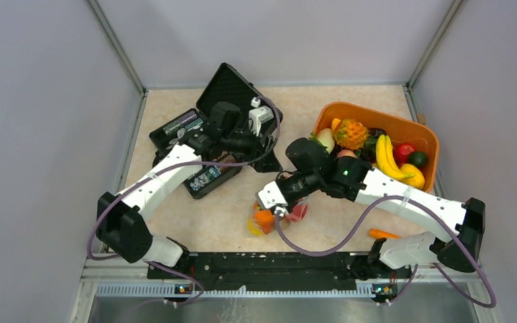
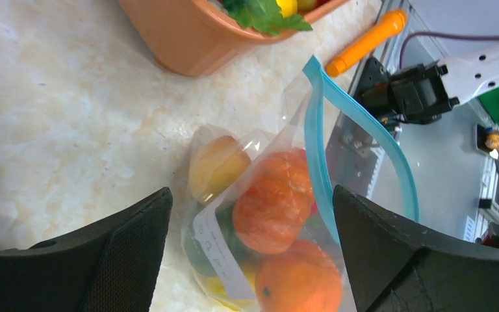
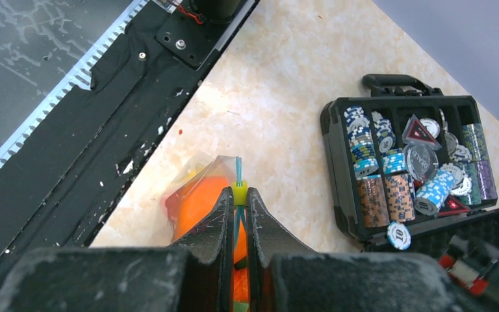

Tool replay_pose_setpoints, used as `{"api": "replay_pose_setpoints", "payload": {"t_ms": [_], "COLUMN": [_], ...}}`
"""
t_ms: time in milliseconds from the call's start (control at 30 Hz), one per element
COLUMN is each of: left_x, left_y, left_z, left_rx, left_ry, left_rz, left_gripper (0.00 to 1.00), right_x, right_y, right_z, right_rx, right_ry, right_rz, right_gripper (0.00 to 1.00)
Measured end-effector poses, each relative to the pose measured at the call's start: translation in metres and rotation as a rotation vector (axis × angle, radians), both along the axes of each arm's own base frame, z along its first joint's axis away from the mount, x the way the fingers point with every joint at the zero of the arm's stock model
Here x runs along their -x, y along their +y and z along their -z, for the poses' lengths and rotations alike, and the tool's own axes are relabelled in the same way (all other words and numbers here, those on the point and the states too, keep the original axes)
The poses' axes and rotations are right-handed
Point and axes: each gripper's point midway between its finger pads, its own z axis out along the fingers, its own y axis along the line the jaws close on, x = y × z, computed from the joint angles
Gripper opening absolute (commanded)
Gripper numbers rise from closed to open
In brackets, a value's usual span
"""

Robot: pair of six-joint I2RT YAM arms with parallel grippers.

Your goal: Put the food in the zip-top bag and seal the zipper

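Right gripper (image 3: 236, 198) clamps zipper (image 3: 238, 168); strip points straight ahead.

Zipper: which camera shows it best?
Left wrist: the zipper gapes open as a long teal loop. Right wrist shows only a short stretch pinched by the right gripper. Top external hides it under that gripper.

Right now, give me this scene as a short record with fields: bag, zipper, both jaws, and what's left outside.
bag: zip-top bag on the table, holding orange and yellow food
zipper: mouth gaping open in the left wrist view
right jaws: shut on the zipper
left jaws: open, not touching the bag
basket: orange, with banana, pineapple and other food inside
loose: orange stick on the table, outside basket and bag
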Motion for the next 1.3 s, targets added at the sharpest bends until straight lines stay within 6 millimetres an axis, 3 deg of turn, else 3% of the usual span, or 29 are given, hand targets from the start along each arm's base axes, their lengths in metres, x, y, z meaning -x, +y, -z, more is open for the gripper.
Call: {"api": "replay_pose_setpoints", "payload": {"t_ms": [233, 467, 700, 800, 867, 1067, 1300], "left_x": [0.024, 0.027, 0.019, 0.016, 0.017, 0.026, 0.021], "left_y": [-0.011, -0.007, -0.009, -0.011, -0.012, -0.014, -0.015], "left_z": [0.016, 0.021, 0.003, 0.003, 0.008, 0.016, 0.028], "left_rx": [-0.075, -0.103, -0.101, -0.112, -0.13, -0.153, -0.212], "left_ry": [0.019, -0.002, -0.07, -0.08, -0.07, -0.056, -0.054], "left_rz": [0.102, 0.128, 0.133, 0.136, 0.139, 0.169, 0.144], "left_gripper": [0.91, 0.9, 0.6, 0.62, 0.7, 0.68, 0.33], "right_x": [-0.003, -0.008, -0.008, -0.01, -0.012, -0.018, -0.021], "right_y": [0.008, 0.01, 0.011, 0.012, 0.013, 0.015, 0.016], "right_z": [0.003, 0.002, 0.002, 0.001, 0.0, -0.001, 0.001], "right_rx": [0.015, 0.014, 0.015, 0.014, 0.01, 0.003, 0.01], "right_ry": [-0.009, -0.015, -0.022, -0.027, -0.034, -0.056, -0.049], "right_rz": [0.012, 0.036, 0.045, 0.058, 0.067, 0.091, 0.108], "right_gripper": [0.0, 0.0, 0.0, 0.0, 0.0, 0.0, 0.0]}}
